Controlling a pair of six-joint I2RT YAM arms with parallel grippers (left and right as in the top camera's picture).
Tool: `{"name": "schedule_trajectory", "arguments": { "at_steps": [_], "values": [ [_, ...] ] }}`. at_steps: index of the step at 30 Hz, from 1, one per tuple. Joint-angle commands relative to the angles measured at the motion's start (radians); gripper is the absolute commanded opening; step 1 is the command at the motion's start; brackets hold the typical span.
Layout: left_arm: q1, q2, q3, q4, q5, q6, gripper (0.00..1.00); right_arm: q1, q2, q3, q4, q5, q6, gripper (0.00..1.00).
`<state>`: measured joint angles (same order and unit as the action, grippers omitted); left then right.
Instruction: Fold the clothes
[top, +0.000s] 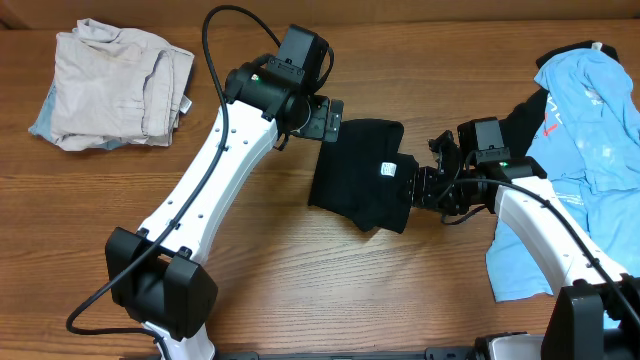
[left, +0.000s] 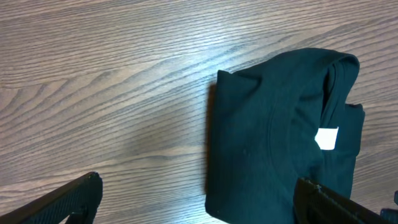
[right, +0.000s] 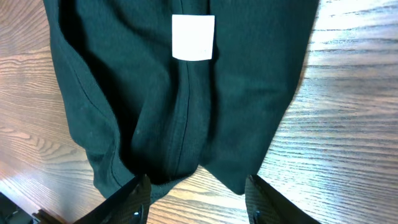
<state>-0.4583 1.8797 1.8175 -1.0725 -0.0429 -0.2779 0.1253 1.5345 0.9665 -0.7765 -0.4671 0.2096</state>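
Observation:
The black T-shirt (top: 362, 172) lies loosely folded into an uneven shape in the middle of the wooden table, its small white label (top: 388, 169) facing up. It also shows in the left wrist view (left: 280, 137) and in the right wrist view (right: 186, 106). My left gripper (top: 330, 120) is open and empty well above the shirt's far left corner; its fingers (left: 199, 202) are clear of the shirt. My right gripper (top: 425, 185) is open and empty at the shirt's right edge; its fingers (right: 196, 199) sit either side of the hem, not closed on it.
A cream-beige garment (top: 110, 85) lies folded at the far left. A light blue shirt with a red mark (top: 585, 130) is heaped at the right over a dark cloth (top: 525, 120). The right arm lies partly over it.

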Motion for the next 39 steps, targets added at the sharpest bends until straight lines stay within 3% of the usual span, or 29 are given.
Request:
{"name": "schedule_trajectory", "arguments": {
  "at_steps": [1,12,25,39],
  "values": [
    [-0.004,0.013,0.002,0.013,-0.020,0.020,1.00,0.005,-0.002,-0.005,-0.016,0.003,0.008,0.54],
    [-0.007,0.014,0.002,0.051,-0.016,0.019,1.00,0.005,0.026,-0.008,-0.084,0.003,0.030,0.55],
    [-0.008,0.047,0.002,0.032,-0.009,0.019,1.00,0.100,0.119,-0.146,0.326,-0.035,0.053,0.59],
    [-0.006,0.103,0.002,0.005,0.034,0.020,1.00,0.115,0.136,-0.110,0.317,-0.116,0.050,0.51]
  ]
}}
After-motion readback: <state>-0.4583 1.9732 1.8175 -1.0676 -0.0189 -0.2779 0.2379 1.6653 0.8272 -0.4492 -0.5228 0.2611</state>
